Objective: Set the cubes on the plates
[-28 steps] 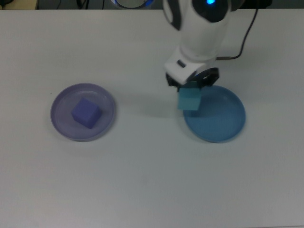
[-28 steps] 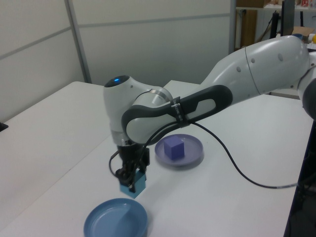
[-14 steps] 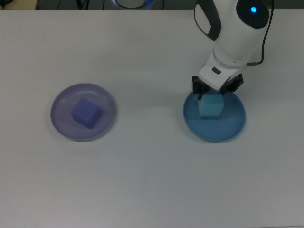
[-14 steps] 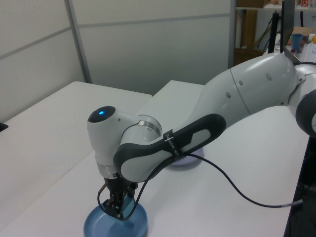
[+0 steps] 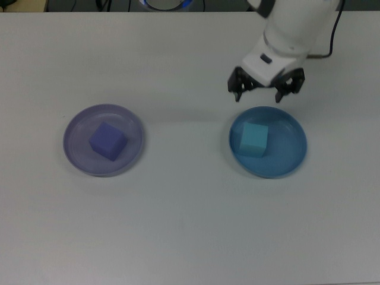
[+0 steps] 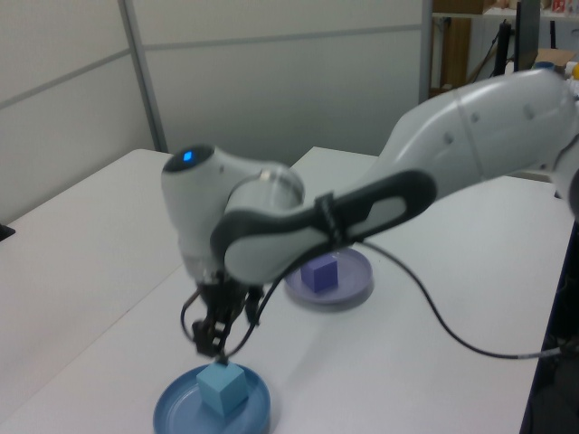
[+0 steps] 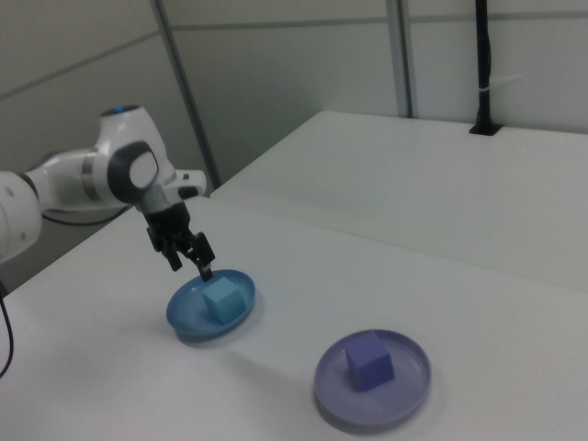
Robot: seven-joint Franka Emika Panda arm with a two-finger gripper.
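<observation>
A teal cube [image 5: 254,139] [image 6: 223,389] [image 7: 223,299] rests flat on the blue plate [image 5: 291,155] [image 6: 176,407] [image 7: 184,317]. A violet cube [image 5: 107,141] [image 6: 318,273] [image 7: 368,360] lies in the lavender plate [image 5: 77,127] [image 6: 355,285] [image 7: 413,377]. My gripper [image 5: 265,92] [image 6: 212,342] [image 7: 190,260] hangs open above the blue plate's far rim, clear of the teal cube, with nothing between its fingers.
The white table [image 5: 178,219] carries both plates, far apart from each other. A black cable [image 6: 434,316] trails from the arm over the table in the left view. A black post [image 7: 484,64] stands at the back in the right view.
The gripper let go of the teal cube on the blue plate, opened, and rose away toward the top view's upper edge. The violet cube and lavender plate did not move.
</observation>
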